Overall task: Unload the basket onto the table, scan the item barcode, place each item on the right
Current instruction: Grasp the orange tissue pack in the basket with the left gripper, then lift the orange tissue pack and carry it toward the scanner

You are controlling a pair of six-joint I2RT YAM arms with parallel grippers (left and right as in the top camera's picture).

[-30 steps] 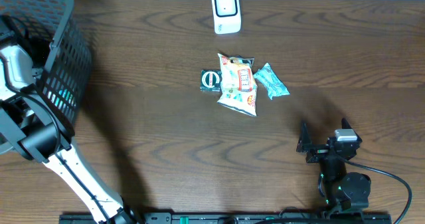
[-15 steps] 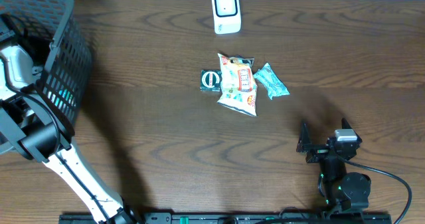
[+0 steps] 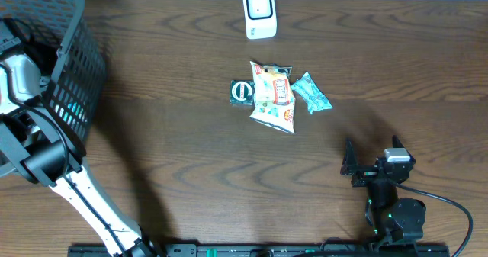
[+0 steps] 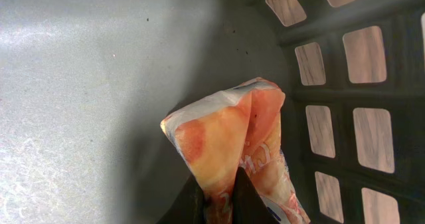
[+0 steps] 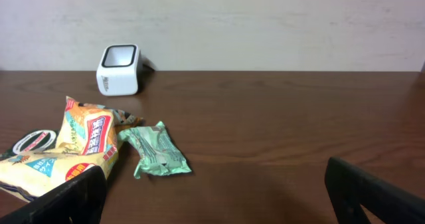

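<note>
Inside the black mesh basket (image 4: pixel 332 84), my left gripper (image 4: pixel 222 197) is shut on the lower end of an orange and white snack packet (image 4: pixel 229 137). The packet stands up from the grey basket floor, near the mesh wall. No barcode shows on it. From overhead the basket (image 3: pixel 69 66) stands at the far left, with the left arm (image 3: pixel 23 78) reaching into it and the gripper hidden. The white scanner (image 3: pixel 259 13) stands at the table's back middle. My right gripper (image 5: pixel 216 184) stands open and empty near the front right, facing the scanner (image 5: pixel 118 69).
In the middle of the table lie a yellow snack bag (image 3: pixel 273 97), a green packet (image 3: pixel 311 93) and a small dark item with a round label (image 3: pixel 242 91). The right wrist view shows them too, left of the right gripper.
In the overhead view the left arm's white link has shifted slightly at the basket. The right arm and the items on the table have not moved.
</note>
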